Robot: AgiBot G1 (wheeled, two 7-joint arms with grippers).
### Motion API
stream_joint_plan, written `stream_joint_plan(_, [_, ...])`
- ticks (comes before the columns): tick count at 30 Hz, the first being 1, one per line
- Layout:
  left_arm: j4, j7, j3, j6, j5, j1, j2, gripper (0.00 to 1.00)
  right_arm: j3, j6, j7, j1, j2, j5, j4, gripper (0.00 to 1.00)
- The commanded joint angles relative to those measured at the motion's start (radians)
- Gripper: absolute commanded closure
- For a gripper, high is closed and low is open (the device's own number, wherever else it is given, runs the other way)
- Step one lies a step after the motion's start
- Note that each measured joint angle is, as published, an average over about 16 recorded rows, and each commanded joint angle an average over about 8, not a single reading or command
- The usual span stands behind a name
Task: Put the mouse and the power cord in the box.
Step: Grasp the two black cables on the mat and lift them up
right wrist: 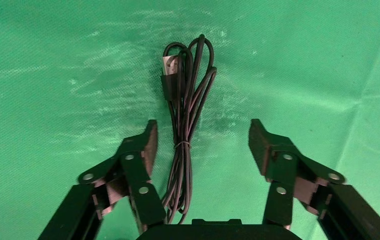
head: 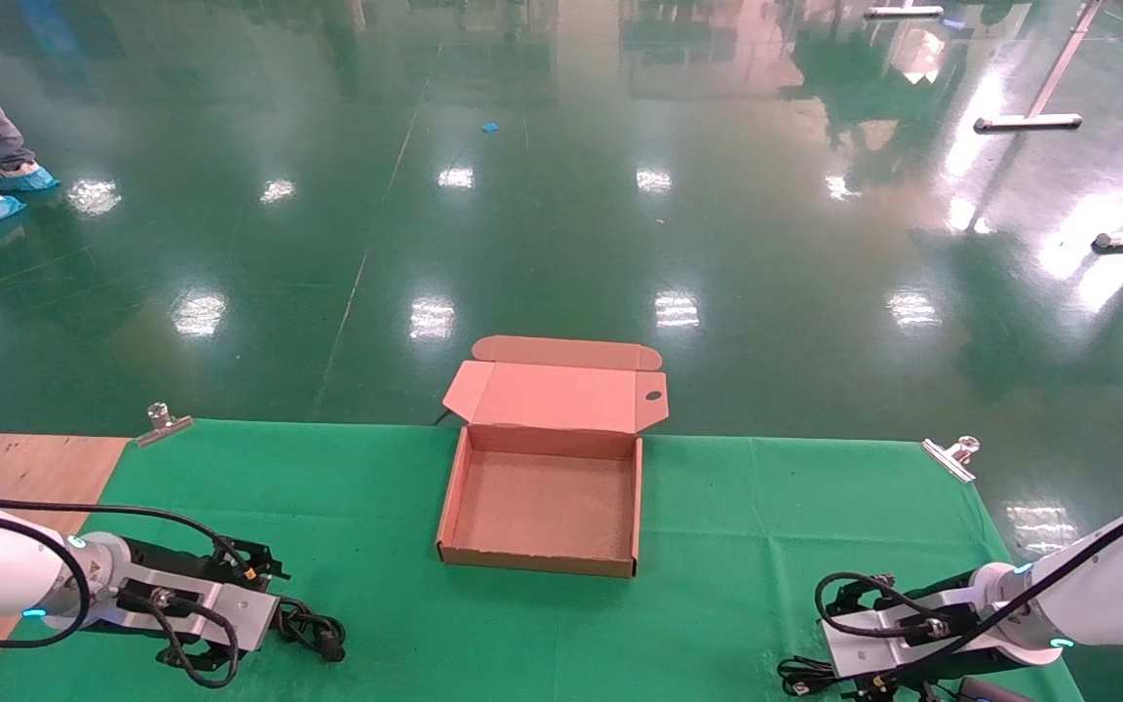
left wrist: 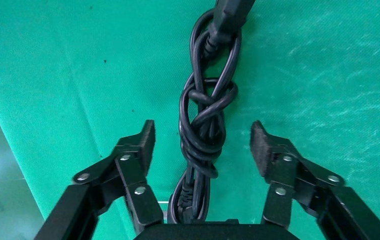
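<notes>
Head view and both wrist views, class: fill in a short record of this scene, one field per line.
box: open, empty box on the green cloth, lid tipped back
power cord: knotted bundle lying between the open left pincer fingers, ungripped
mouse: only its thin tied cable shows, between the open right pincer fingers
items in box: none

The box [head: 542, 507] was tan-pink inside and out, the power cord [left wrist: 203, 125] and the thin cable [right wrist: 185, 115] of the mouse were black, the cloth [head: 717, 585] on the counter was green, and the floor [head: 561, 195] was shiny dark green.
</notes>
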Motion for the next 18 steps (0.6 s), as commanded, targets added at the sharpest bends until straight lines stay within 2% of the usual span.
stream_joint_plan(1, [0.000,0.001,0.000,0.003,0.000,0.000,-0.001,1.00,0.001,-0.002,-0.002,0.002,-0.001,0.001,-0.003,1.00])
stream_joint_plan(18, [0.002,0.011,0.001,0.018,0.002,0.009,-0.006,1.00,0.001,-0.022,-0.005,0.004,-0.004,0.002,-0.021,1.00])
